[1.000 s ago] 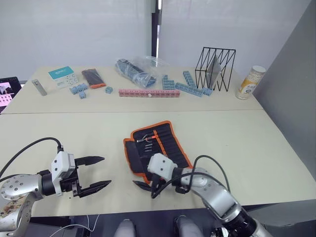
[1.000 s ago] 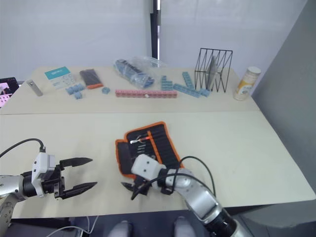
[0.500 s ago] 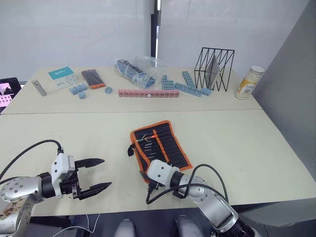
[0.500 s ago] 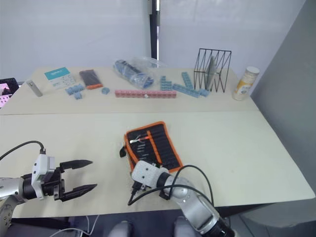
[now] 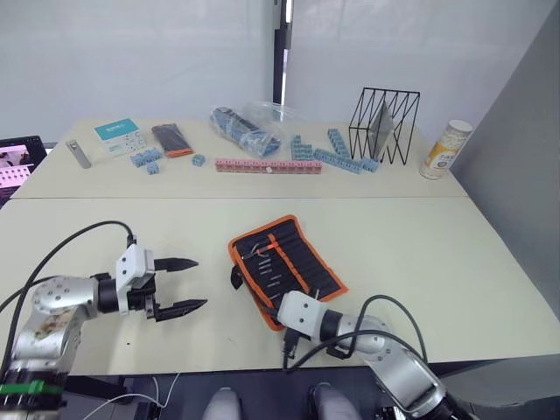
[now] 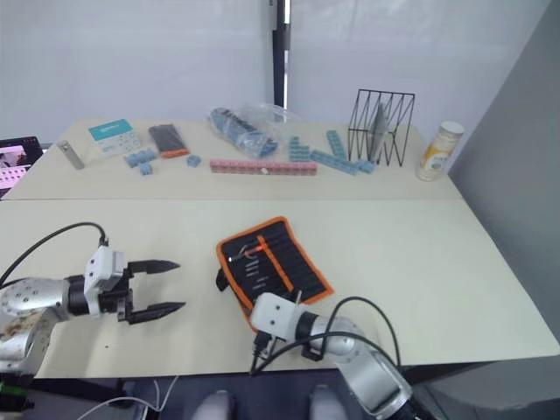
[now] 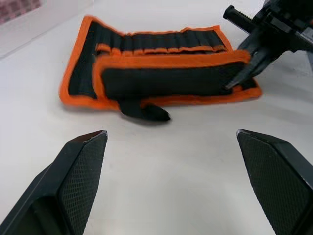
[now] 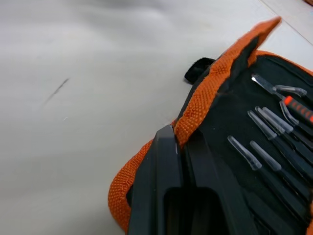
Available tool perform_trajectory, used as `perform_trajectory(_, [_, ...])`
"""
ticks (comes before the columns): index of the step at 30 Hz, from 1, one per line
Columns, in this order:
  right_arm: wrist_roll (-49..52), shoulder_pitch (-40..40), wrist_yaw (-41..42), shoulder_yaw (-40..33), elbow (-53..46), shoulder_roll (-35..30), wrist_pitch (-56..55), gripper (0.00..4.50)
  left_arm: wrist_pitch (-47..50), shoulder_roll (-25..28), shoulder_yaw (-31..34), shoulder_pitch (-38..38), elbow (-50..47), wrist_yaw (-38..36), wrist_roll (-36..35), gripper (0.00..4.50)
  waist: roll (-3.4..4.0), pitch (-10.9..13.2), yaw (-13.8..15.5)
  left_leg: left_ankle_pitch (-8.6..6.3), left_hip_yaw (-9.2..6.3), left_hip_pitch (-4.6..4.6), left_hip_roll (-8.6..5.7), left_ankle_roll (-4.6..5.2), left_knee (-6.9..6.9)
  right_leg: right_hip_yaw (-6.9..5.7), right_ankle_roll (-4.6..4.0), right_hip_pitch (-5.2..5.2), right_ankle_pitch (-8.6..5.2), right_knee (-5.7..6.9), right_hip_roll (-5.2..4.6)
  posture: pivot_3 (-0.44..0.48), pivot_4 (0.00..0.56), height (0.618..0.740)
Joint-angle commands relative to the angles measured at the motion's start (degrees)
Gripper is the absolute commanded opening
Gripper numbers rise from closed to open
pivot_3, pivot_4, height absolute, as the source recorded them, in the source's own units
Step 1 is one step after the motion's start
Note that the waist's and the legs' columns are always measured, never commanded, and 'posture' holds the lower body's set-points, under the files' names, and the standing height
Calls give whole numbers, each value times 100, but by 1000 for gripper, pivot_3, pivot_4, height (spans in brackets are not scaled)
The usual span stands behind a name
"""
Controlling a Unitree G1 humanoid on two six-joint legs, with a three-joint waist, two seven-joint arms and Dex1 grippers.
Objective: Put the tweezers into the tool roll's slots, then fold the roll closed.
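Observation:
The tool roll [image 5: 289, 262] lies open on the near table, black with orange piping, its black tie tab [image 7: 144, 111] sticking out at the side. Several tweezers [image 8: 264, 147] with clear tip caps sit in the slots [image 5: 278, 267] on its inner face. My right gripper [image 8: 181, 139] is shut on the roll's orange near edge, which is lifted between the fingers. From the left wrist view that gripper [image 7: 234, 81] pinches the raised flap's corner. My left gripper [image 5: 199, 283] hangs open and holds nothing, a hand's width to the left of the roll.
On the far table stand a black wire rack [image 5: 382, 122] and a bottle [image 5: 444, 149], with a pink block row [image 5: 267, 164], a plastic bag [image 5: 249, 122], blue blocks, a grey metal bar [image 5: 80, 154] and a black-and-orange flat item [image 5: 171, 138]. A screen [image 5: 13, 162] sits at the left edge.
My right gripper has gone from open to shut on the roll's near edge, and the flap there is now raised. My left gripper has moved forward and closer to the roll, still open.

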Motion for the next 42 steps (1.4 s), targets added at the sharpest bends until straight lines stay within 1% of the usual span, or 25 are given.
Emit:
perform_trajectory(1, [177, 159, 383, -226, -284, -366, -380, 29, -586, -166, -355, -788, 871, -394, 265, 4500, 1, 0, 9, 0, -1, 1, 1, 0, 0, 0, 0, 4, 0, 0, 2, 0, 150, 717])
perform_trajectory(3, [181, 283, 481, -343, -333, -579, -451, 29, -1080, -342, -613, -1400, 1645, -664, 518, 4500, 0, 0, 9, 0, -8, 2, 2, 0, 2, 2, 0, 11, 0, 1, 12, 0, 150, 717])
perform_trajectory(6, [100, 361, 447, -446, -368, -681, -453, 29, -1599, -650, -938, -2061, 2489, -1066, 751, 4500, 0, 0, 13, 0, -22, 1, 1, 0, 5, 8, 2, 22, 2, 1, 23, 0, 150, 717])
perform_trajectory(8, [33, 381, 364, -505, -398, -651, -396, 29, -1812, -809, -1172, -2355, 2836, -1265, 791, 4500, 0, 0, 5, 0, -28, 0, 1, 0, 6, 11, 10, 28, 6, -2, 25, 0, 150, 717])
perform_trajectory(10, [-43, 389, 257, -554, -421, -598, -314, 29, -2050, -895, -1463, -2591, 3138, -1314, 803, 4500, 0, 0, -12, 0, -29, -2, 1, 0, 6, 11, 13, 28, 8, -3, 26, 0, 150, 717])
perform_trajectory(13, [-103, 435, 142, -604, -455, -511, -165, 29, -2317, -825, -1955, -2836, 3469, -1314, 644, 4500, -1, 1, -25, 0, -35, -2, 2, 0, 5, 12, 23, 28, 14, -1, 31, 0, 150, 717])
perform_trajectory(16, [-87, 476, 74, -678, -522, -442, -30, 29, -2287, -699, -2197, -3096, 3722, -1314, 420, 4500, -2, 1, -20, 0, -45, -4, 3, 1, 6, 20, 22, 28, 12, 1, 43, 0, 150, 717])
perform_trajectory(21, [-173, 517, 77, -705, -468, -462, -43, 29, -1983, -176, -2572, -3416, 3671, -1314, -91, 4500, -4, 4, -20, 0, -53, -8, 3, 1, 10, 24, 4, 28, 1, 3, 48, 0, 150, 717])
perform_trajectory(25, [-214, 498, 90, -664, -409, -429, -41, 29, -1730, 618, -2979, -3210, 3151, -1314, -618, 4500, 0, 6, -47, 0, -53, -6, 5, 1, 5, 26, 5, 27, -2, 7, 49, 0, 150, 717])
perform_trajectory(28, [-234, 464, 96, -641, -340, -388, -43, 29, -1765, 877, -3134, -3012, 2840, -1314, -829, 4500, 2, 8, -37, 0, -53, -4, 6, 1, 2, 26, 4, 27, -6, 10, 50, 0, 150, 717])
perform_trajectory(30, [-223, 418, 109, -626, -317, -325, 0, 29, -1793, 839, -3167, -2927, 2685, -1314, -861, 4500, 3, 9, 4, 0, -53, -4, 6, 1, 3, 26, -3, 28, -10, 11, 50, 0, 150, 717])
perform_trajectory(32, [-237, 374, 126, -600, -291, -272, 21, 29, -2103, 726, -3304, -2835, 2636, -1314, -758, 4500, 3, 10, 20, 0, -53, -5, 6, 1, 10, 26, -4, 29, -11, 13, 51, 0, 150, 717])
perform_trajectory(34, [-257, 341, 149, -579, -274, -244, 32, 29, -2608, 524, -3436, -2784, 2773, -1314, -493, 4500, 3, 10, 26, 1, -53, -7, 6, 1, 20, 29, -4, 31, -11, 13, 52, 0, 150, 717])
perform_trajectory(38, [-247, 312, 183, -591, -304, -240, 101, 29, -3437, 1, -3388, -2991, 3460, -1314, 36, 4500, 2, 11, 16, 1, -52, -10, 4, 1, 29, 42, -4, 33, -10, 13, 59, 0, 150, 717])
perform_trajectory(42, [-257, 372, 175, -602, -369, -242, 159, 29, -3777, -275, -3391, -3218, 3997, -1314, 239, 4500, 0, 12, 9, 1, -53, -12, 4, 2, 29, 54, -3, 31, -10, 15, 68, 0, 150, 717])
